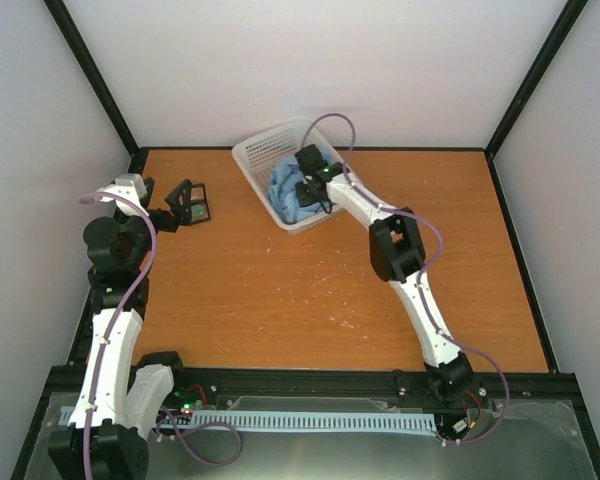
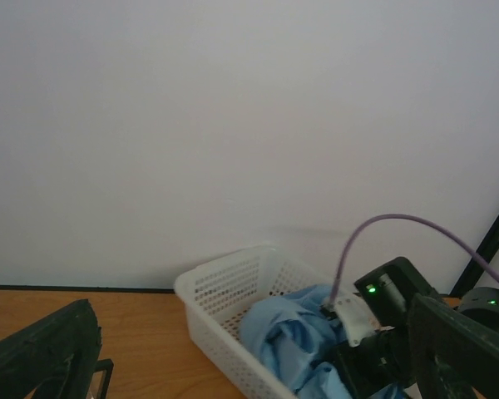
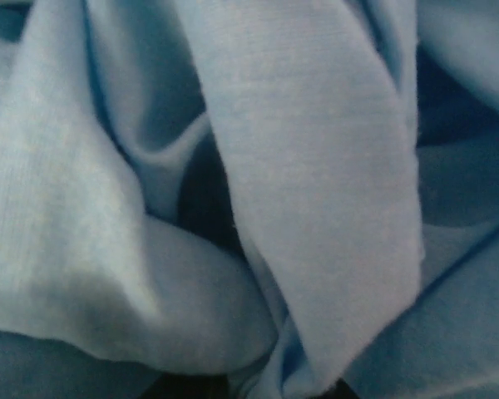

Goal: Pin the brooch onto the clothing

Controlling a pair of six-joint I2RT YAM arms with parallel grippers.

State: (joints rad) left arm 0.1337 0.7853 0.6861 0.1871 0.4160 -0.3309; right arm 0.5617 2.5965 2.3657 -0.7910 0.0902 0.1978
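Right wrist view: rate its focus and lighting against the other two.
Right wrist: the shirt fills it, soft, with folds deeply shadowed. Left wrist: mostly blank wall, basket fairly sharp. Top external: evenly lit and clear.

The basket (image 1: 248, 152) walls in the bunched shirt (image 1: 281, 190), while the tabletop (image 1: 280, 290) before it lies open.

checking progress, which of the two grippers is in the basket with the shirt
The right gripper: it is down in the white basket against the blue shirt, while the left gripper is by the black box.
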